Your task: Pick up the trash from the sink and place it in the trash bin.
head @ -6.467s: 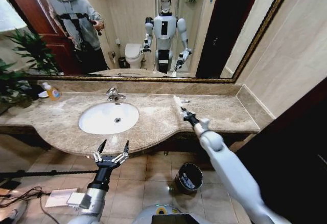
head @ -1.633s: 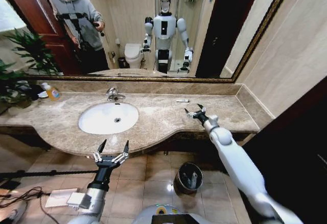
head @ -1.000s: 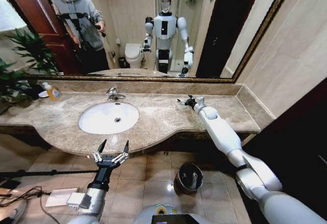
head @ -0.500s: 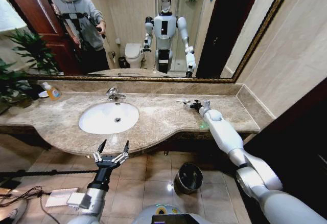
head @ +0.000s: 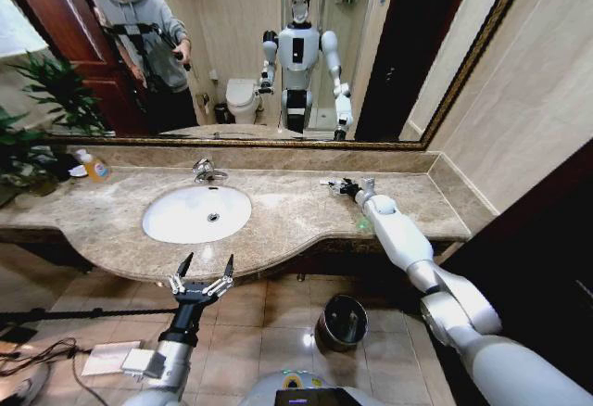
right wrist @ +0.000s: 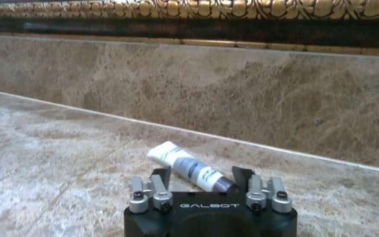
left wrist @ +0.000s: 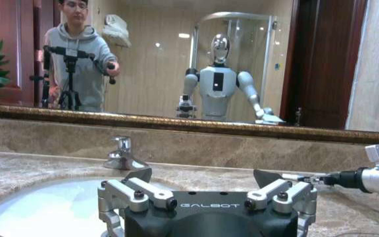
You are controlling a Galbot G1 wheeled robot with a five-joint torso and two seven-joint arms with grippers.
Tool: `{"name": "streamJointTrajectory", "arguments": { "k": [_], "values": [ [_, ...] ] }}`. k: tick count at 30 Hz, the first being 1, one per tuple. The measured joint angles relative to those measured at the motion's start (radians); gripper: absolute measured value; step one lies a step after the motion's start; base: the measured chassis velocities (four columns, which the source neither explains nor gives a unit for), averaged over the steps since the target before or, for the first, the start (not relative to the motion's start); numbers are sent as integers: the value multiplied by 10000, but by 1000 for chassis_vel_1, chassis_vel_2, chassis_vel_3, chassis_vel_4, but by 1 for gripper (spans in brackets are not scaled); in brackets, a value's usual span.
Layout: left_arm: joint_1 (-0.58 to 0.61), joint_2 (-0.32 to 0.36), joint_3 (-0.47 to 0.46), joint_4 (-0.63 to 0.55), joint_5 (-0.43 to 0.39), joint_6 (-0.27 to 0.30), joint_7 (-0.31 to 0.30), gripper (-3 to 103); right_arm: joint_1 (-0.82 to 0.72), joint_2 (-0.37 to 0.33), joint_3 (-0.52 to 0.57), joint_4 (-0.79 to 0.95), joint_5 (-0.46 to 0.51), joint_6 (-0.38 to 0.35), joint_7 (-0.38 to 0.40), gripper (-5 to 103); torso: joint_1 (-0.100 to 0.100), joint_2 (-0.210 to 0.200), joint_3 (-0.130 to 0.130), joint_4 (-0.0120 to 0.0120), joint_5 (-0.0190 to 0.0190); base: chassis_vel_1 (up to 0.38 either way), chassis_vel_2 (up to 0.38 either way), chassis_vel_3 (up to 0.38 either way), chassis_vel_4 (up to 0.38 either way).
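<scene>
Head view, left: left end effector [head: 202,270] hangs below the surface's front edge, over the floor tiles, fingers spread wide, holding nothing.
Sink [head: 157,230]: white oval basin set left of centre in the marble surface [head: 278,225], chrome faucet [head: 206,172] behind it.
Open room: bare marble lies between basin and right arm.
Trash [right wrist: 188,167]: one small white tube with grey band and dark end, lying flat near the backsplash, on the surface, not in the basin.
Right end effector [head: 345,186]: low over that tube, fingers apart on either side, not gripping it.
Trash bin [head: 341,323]: dark, round, on the floor below the right arm.
Writing: "GALBOT" on both wrists.
</scene>
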Motion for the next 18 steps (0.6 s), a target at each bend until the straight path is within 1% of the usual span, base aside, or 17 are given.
{"name": "streamJointTrajectory", "arguments": {
  "k": [3, 4, 6, 7, 10, 12, 13, 14, 18],
  "values": [
    [0, -1, 0, 0, 0, 0, 0, 100, -313, -150, 1, 487, -35, -92, -22, 48, 0, 0, 0, 0, 1, 0, 0, 0, 0],
    [0, -1, 0, 0, 0, 0, 0, 100, -313, -150, 1, 487, -35, -92, -22, 48, 0, 0, 0, 0, 1, 0, 0, 0, 0],
    [0, 0, 0, 0, 0, 0, 0, 100, -476, -217, 5, 709, -70, -118, -23, 38, 0, 0, 0, -1, 1, 0, 0, 0, 0],
    [0, 0, 0, 0, 0, 0, 0, 100, -476, -217, 5, 709, -70, -118, -23, 38, 0, 0, 0, -1, 1, 0, 0, 0, 0],
    [0, 0, 0, 0, 0, 0, 0, 100, -755, -274, 51, 975, -76, -127, -12, 22, 0, 0, -1, 0, 0, 0, 0, 0, 0],
    [0, 0, 0, 0, 0, 0, 0, 100, -815, -277, 69, 1022, -75, -118, 6, 22, 0, 1, -2, 0, 0, 0, 0, 0, 0],
    [0, 0, 0, 0, 0, 0, 0, 100, -908, -284, 97, 1106, -75, -108, 47, 19, -1, 1, -2, 0, -1, 0, 0, 0, 0],
    [0, 0, 0, 0, 0, 0, 0, 100, -951, -286, 108, 1146, -71, -105, 67, 18, -1, 1, -2, -1, -1, 0, 0, 0, 0],
    [0, 0, 0, 0, 0, 0, 0, 100, -1127, -286, 164, 1359, -41, -97, 185, 18, -1, 1, -2, -1, 0, 0, 0, 0, 0]
  ]
}}
